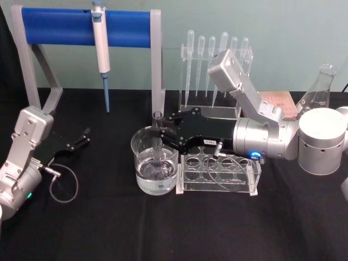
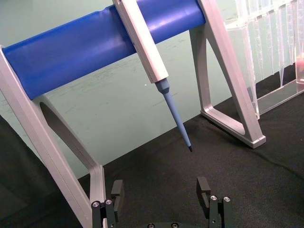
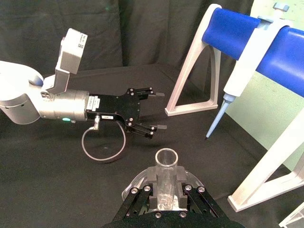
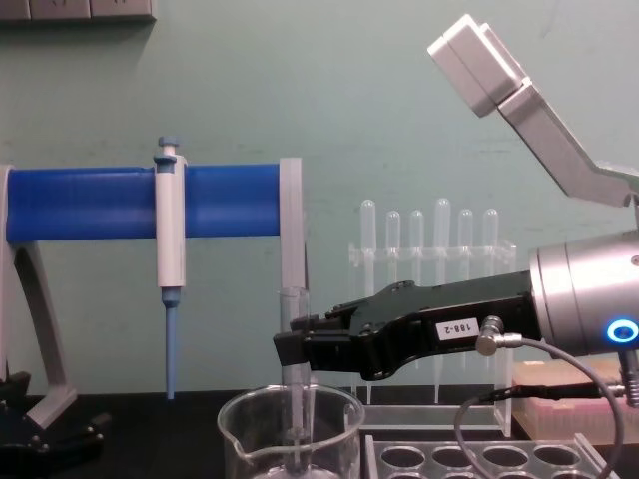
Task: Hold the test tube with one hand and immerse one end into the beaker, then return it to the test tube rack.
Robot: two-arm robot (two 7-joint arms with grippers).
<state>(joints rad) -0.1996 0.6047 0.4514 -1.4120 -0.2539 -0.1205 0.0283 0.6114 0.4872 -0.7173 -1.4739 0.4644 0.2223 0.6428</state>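
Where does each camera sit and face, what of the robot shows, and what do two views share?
Head view: up high, facing forward and down; right gripper shut on the test tube in the beaker, left gripper parked left.
Chest view: low, facing forward across the table; right gripper enters from the right.
Left wrist view: past its open fingers toward the pipettor.
Right wrist view: over its fingers onto the test tube; left gripper beyond.
Both wrist views share the pipettor.
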